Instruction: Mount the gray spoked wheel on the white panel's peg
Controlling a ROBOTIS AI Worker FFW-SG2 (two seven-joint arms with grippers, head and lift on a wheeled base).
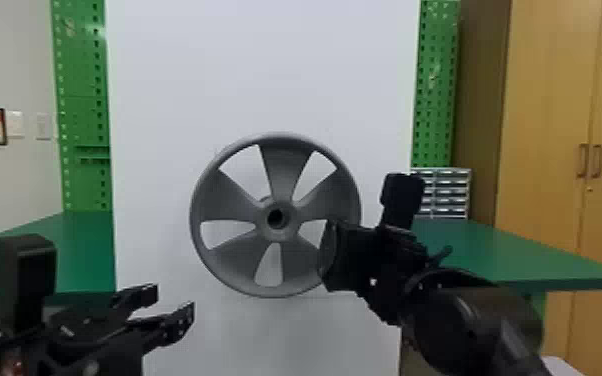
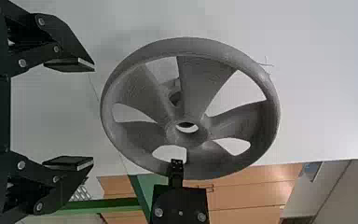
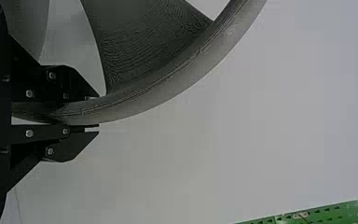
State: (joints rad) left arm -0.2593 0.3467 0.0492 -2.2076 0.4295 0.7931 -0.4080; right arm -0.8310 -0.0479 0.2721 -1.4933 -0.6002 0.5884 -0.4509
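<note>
Holding the two flat fingers of the black left hand apart, low in the head view's left part, with panel surface between them and the rim. Clamping the gray five-spoked wheel by its rim with the black right hand; holding it upright in front of the tall white panel, well inside both side edges. Seeing the gray round peg behind a spoke gap in the left wrist view, offset from the hub's hole.
</note>
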